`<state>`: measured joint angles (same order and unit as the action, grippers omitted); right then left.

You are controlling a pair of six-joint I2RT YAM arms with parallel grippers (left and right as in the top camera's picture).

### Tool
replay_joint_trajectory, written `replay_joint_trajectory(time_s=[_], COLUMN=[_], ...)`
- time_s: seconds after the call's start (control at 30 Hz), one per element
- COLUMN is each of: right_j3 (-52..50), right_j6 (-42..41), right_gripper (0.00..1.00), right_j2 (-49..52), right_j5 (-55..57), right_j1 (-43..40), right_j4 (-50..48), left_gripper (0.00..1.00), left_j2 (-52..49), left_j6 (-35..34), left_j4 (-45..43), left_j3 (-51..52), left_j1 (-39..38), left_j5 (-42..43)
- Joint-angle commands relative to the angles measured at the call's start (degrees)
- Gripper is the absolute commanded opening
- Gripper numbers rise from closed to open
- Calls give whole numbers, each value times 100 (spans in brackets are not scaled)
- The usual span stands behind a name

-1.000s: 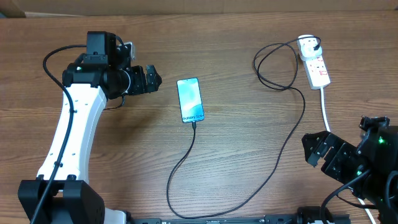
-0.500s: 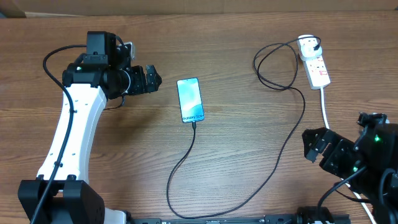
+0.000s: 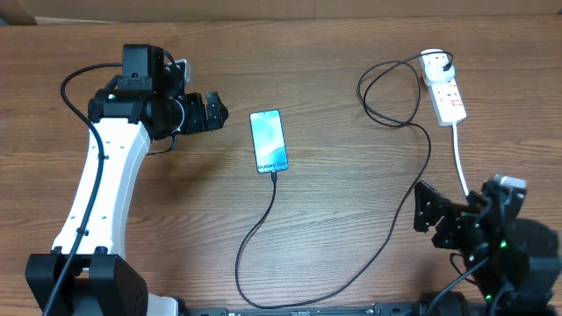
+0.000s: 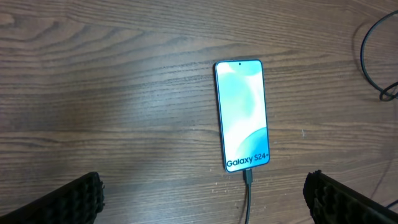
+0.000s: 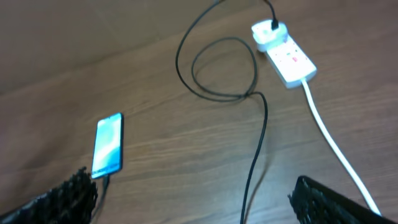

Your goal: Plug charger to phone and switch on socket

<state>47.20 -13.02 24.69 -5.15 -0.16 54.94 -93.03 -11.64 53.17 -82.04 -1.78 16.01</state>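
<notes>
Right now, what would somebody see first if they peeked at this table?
The glowing blue phone in the middle of the wooden table jumps out first. A long black charger cable is plugged into its near end and loops away to the white socket strip at the far right.

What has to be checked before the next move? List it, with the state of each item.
1. Is the charger connector seated in the bottom edge of the phone: ok.
2. Is the charger plug in the socket: ok, it sits at the far end.
3. Is the socket switched on: cannot tell, the switch is too small to read.
4. Is the left gripper open and empty: ok, it is beside the phone and apart from it.
5. Is the right gripper open and empty: ok, though it is well short of the socket.
</notes>
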Motion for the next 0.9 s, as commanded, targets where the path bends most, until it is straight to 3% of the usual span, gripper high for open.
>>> replay_joint_trajectory(time_s=[0.0,0.47,0.87], right_j3=[-643,-3351,-4586], right_j6=[450,907,1506], right_gripper=[100,100,100], right_j2=[-579,-2186,-2457], right_j5=[-114,-380,-778], right_j1=[118,173,173], right_j4=[-555,-3495,-5235], left_gripper=[100,100,100], left_j2=[-52,-52,-52], left_j6=[-17,-17,-17], left_j4=[0,0,0], left_j3=[-33,-33,-33], left_j1=[-11,-11,-11], left_j5=[28,28,28])
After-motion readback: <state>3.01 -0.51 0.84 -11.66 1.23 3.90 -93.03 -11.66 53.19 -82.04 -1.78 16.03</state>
